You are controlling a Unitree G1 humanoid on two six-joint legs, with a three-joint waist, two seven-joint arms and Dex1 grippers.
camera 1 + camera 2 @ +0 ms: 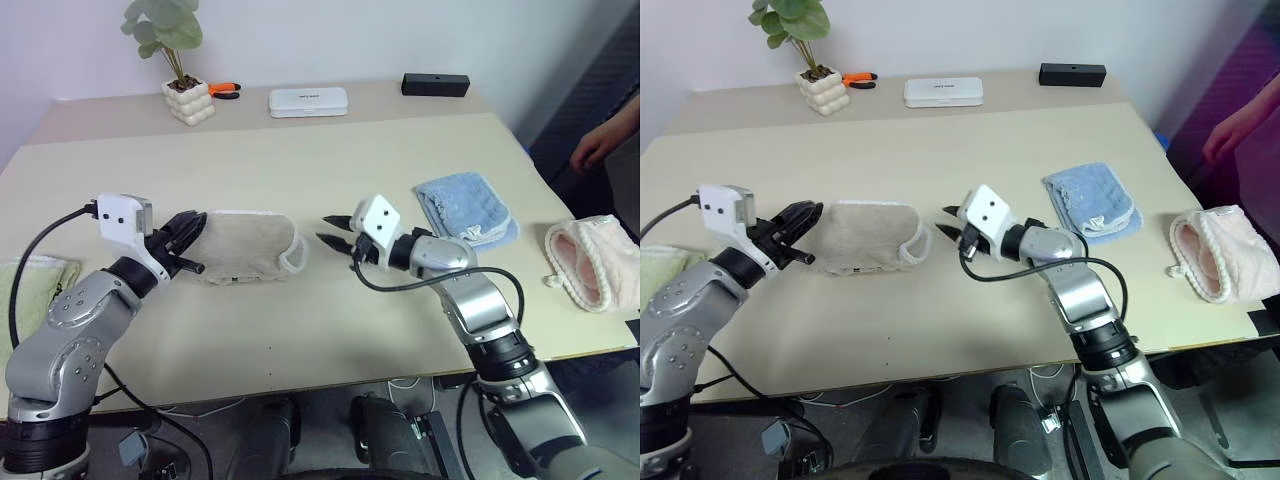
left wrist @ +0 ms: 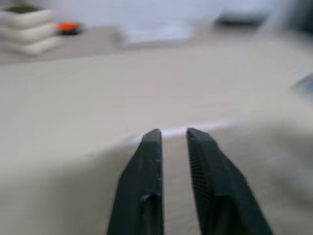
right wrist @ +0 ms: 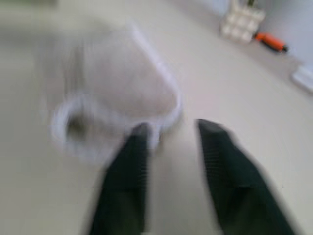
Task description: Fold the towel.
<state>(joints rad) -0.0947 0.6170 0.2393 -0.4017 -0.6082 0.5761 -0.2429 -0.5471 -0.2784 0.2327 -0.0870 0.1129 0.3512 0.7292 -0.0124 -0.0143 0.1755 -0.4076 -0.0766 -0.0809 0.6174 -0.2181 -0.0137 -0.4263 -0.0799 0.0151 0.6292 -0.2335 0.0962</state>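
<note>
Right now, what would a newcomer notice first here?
The tan towel lying folded mid-table, with the left claw at its left edge and the right claw just off its right edge, fingers apart. Beside them sit a blue towel and a pink cloth on the right, and a potted plant at the back.

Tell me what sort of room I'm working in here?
Probably an office or lab workspace rather than a home. A plain tan table stands against a bare white wall, bearing a small potted plant, a white flat case and a black box. Several small towels, including the beige towel, are laid out as for practice.
</note>
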